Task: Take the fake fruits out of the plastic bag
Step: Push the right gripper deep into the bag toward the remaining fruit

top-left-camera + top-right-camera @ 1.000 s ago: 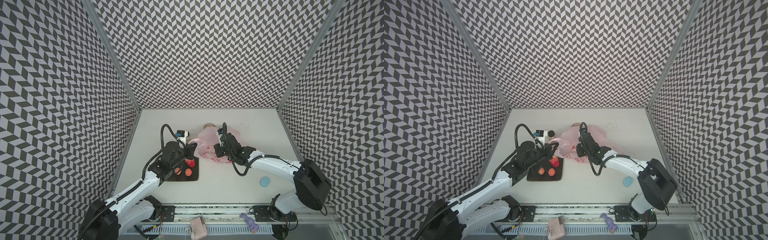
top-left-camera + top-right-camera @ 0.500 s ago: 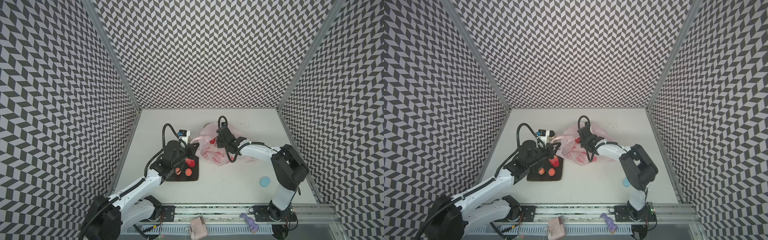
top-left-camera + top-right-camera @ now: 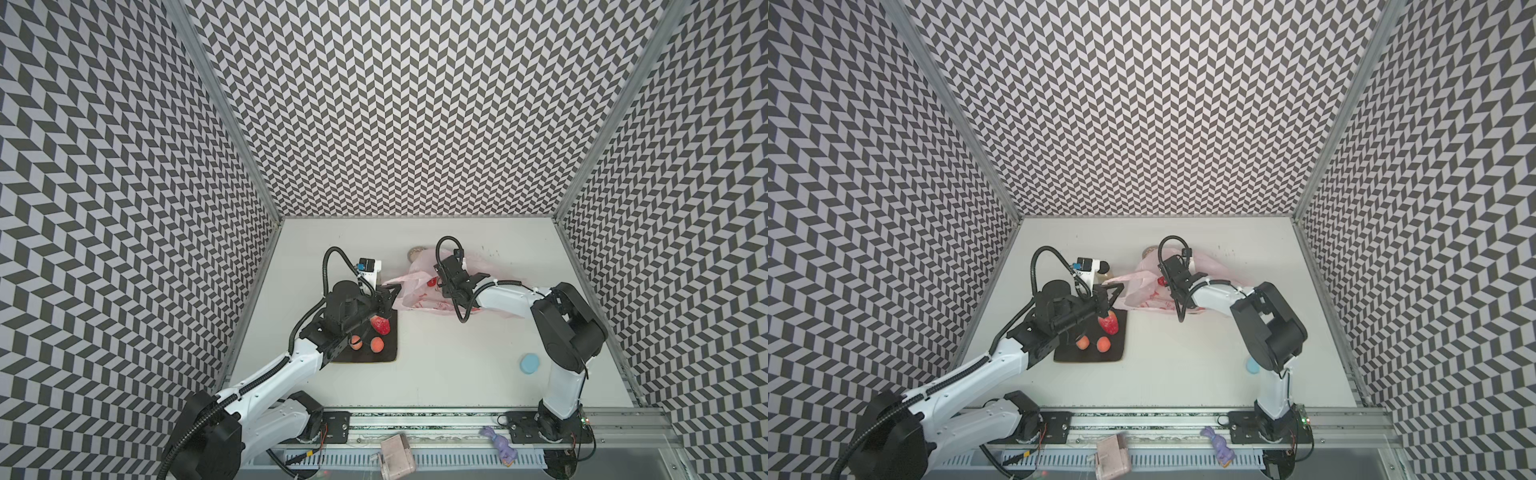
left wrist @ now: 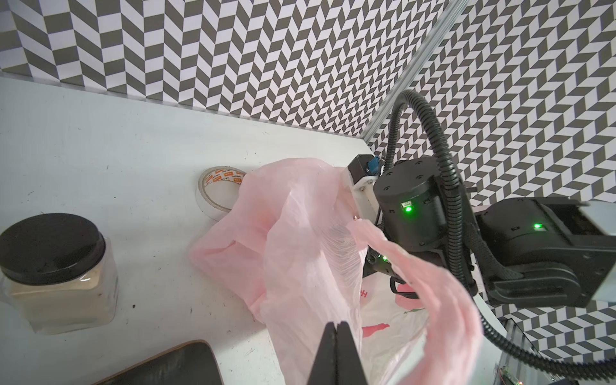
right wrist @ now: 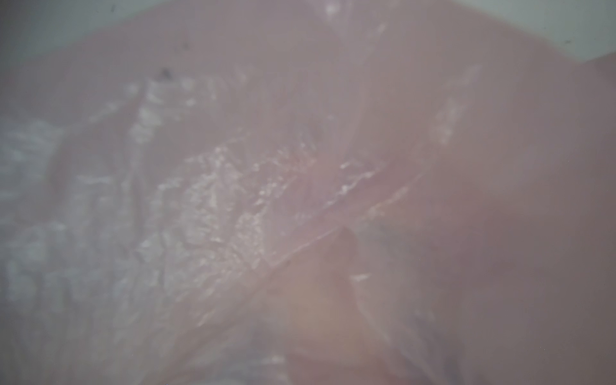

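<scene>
Left gripper [image 4: 336, 338] clamps edge of thin translucent pink plastic bag [image 4: 300, 233] — evidently holding mouth open; right gripper [image 3: 439, 280] inside, jaw state indeterminable.

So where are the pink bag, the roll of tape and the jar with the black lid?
pink bag [image 4: 300, 253]: left wrist view, on its crinkled middle.
roll of tape [image 4: 208, 203]: left wrist view, on its white outer side.
jar [image 4: 50, 246]: left wrist view, on its black lid.

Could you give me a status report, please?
Left gripper shut on plastic bag edge. Right gripper inside bag, jaws hidden. One strawberry, two peach balls on tray. Tape roll beside bag.
</scene>
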Motion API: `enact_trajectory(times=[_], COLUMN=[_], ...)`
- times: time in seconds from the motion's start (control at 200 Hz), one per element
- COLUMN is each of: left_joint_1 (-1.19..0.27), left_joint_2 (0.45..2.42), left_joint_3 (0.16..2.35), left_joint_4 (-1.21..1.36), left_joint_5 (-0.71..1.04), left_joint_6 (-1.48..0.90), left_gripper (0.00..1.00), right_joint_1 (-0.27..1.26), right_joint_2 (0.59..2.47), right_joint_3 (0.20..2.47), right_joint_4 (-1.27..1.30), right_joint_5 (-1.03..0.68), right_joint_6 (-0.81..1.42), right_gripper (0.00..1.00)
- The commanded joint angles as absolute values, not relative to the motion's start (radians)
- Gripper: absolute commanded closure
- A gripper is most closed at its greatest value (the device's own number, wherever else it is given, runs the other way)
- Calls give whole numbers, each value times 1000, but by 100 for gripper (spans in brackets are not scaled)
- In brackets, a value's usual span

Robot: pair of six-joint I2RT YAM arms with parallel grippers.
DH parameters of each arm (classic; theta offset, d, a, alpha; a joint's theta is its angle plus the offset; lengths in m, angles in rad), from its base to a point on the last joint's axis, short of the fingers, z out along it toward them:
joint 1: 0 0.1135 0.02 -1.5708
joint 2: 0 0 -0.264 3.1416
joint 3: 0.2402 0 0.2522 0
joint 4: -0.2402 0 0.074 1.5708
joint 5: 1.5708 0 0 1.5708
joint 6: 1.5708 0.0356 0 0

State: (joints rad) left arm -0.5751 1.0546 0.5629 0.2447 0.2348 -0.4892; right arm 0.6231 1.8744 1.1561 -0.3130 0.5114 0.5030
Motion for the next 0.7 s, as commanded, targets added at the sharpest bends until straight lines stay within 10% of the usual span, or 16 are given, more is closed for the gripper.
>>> enact_trajectory(times=[0.0,0.366,0.696], left_joint_1=[-572,-572,-572], left_joint_2=[1036,1065,1124], left_joint_3=[534,504,520], left_joint_4=[306,347,379], left_joint_5=[250,235,223], left_joint_6=[-512,-556,-547], left_gripper=[100,100,100], right_joint_1=[623,624,625], right_joint_2=[1930,1857,1690], right_joint_3=[1131,1115,1067], right_joint_4=[-312,-216,-149], right_joint_5=[414,265,78], right_joint_6=[545,467,360], right_gripper=[35,63,41])
